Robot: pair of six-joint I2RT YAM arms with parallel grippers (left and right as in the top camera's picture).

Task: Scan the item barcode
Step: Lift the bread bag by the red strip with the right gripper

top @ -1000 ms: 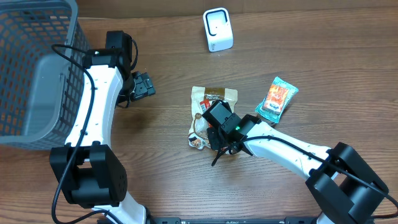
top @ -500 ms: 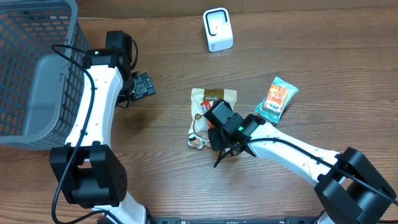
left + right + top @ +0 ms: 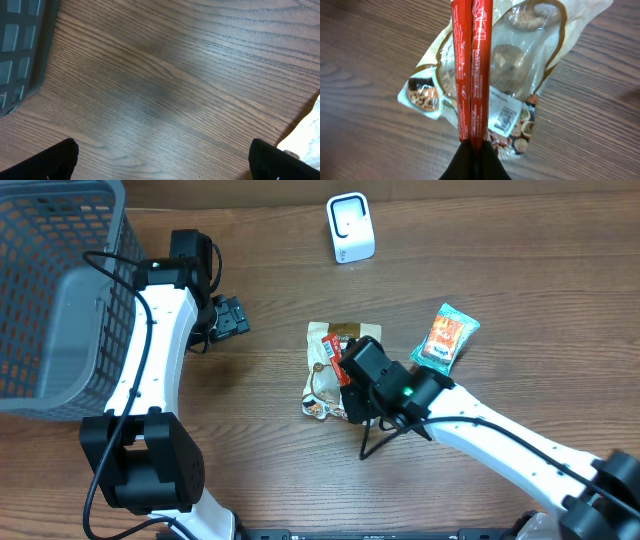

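I had the right hand (image 3: 472, 159) clenched on the lower end of the red packet (image 3: 472, 70). The packet stood edge-on over the cookie bag (image 3: 520, 60), which lay on the tabletop (image 3: 365, 45). I could not tell whether the packet was clear of the bag. The left hand (image 3: 228, 318) hung released near the basket (image 3: 50, 290), holding nothing.

To do the step well, I judged I should carry the packet to the white scanner (image 3: 350, 227) at the far edge and roll the wrist so that a flat face, not the thin edge, met its window. A slow pass would help, since I saw no barcode on the packet.

White lettering ran along the packet, unreadable. The bag bore a small barcode sticker (image 3: 507, 119).
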